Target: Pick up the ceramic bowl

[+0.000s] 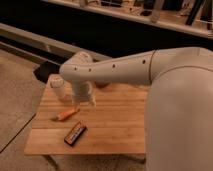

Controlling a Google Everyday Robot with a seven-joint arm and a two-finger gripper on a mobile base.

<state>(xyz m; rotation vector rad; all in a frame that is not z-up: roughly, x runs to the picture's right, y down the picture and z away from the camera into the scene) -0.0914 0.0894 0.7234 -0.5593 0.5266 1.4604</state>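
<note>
The ceramic bowl (103, 85) is mostly hidden behind my arm; only a dark reddish-brown sliver shows at the far side of the wooden table (115, 125). My gripper (84, 100) hangs just left of and in front of the bowl, pointing down over the table. It is open and holds nothing. The big white arm crosses the view from the right.
A pale cup (58, 86) stands at the table's far left corner, close to the gripper. An orange carrot (67, 114) lies in front of the gripper. A dark wrapped bar (75, 133) sits nearer the front edge. A dark wall and ledge run behind the table.
</note>
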